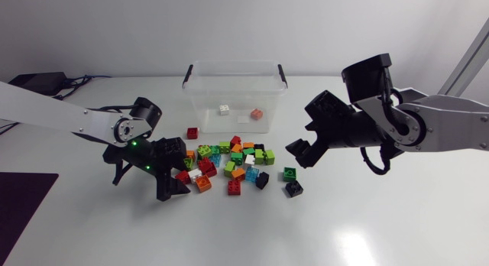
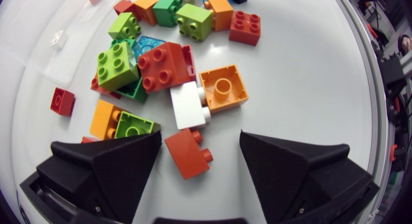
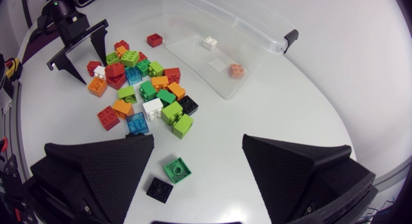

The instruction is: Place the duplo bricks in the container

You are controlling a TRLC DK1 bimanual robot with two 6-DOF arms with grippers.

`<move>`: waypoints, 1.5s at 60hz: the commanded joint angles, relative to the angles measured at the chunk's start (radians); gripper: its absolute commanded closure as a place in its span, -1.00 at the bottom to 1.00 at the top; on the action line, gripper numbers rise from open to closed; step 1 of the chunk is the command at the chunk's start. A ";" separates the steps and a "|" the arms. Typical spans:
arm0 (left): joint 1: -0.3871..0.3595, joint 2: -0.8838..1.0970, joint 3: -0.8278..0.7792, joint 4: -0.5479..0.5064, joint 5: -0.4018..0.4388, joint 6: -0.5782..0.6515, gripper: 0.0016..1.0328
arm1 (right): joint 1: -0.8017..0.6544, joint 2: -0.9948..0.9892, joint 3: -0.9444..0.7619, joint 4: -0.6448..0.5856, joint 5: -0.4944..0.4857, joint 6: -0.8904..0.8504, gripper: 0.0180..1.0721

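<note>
Duplo bricks (image 1: 229, 163) lie in a loose heap on the white worktop (image 1: 382, 220), just in front of the clear container (image 1: 229, 64). Only a white brick (image 1: 224, 109) and a salmon brick (image 1: 257, 113) sit inside it. Nearly all of the sorting appears still to be done.

At the heap's left edge the left tool (image 2: 200, 147) is down low with its fingers spread. A red-orange brick (image 2: 187, 153) lies askew between them, touched by neither. The right tool (image 3: 199, 143), also spread and holding nothing, hangs above a green brick (image 3: 176, 168) and a black brick (image 3: 159, 189) that lie apart from the heap on its right side.

The crowding around the left tool looks like the main risk. A second white brick (image 2: 188, 107) butts against the red-orange one, and a lime brick (image 2: 134, 126) sits right at one finger. Closing here could pinch two pieces at once or shove a neighbour aside. Because the target lies at an angle to the fingers, it could also twist and slip out during the lift. A brick released short of the container's rim would bounce back onto the worktop.
</note>
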 commanded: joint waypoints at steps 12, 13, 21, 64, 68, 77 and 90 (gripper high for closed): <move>-0.006 0.033 0.048 -0.071 -0.019 -0.092 -0.27 | 0.015 -0.025 -0.036 0.010 -0.006 -0.010 -0.92; -0.004 0.032 0.046 -0.075 -0.019 -0.092 -0.24 | 0.016 -0.026 -0.038 0.010 -0.006 -0.010 -0.92; -0.006 0.016 0.034 -0.103 -0.041 -0.101 -0.23 | 0.032 -0.033 -0.044 0.010 -0.002 -0.005 -0.92; -0.056 -0.030 0.049 -0.140 -0.139 -0.285 0.33 | 0.079 -0.045 -0.078 -0.020 0.024 0.007 -0.92; -0.055 -0.031 0.062 -0.144 -0.145 -0.304 0.36 | 0.079 -0.026 -0.070 -0.036 0.024 0.006 -0.92; -0.056 -0.040 0.066 -0.150 -0.145 -0.330 0.53 | 0.095 0.016 -0.059 -0.070 0.070 0.021 -0.92; -0.055 -0.045 0.062 -0.155 -0.144 -0.339 0.56 | 0.098 0.035 -0.033 -0.147 0.087 0.070 -0.92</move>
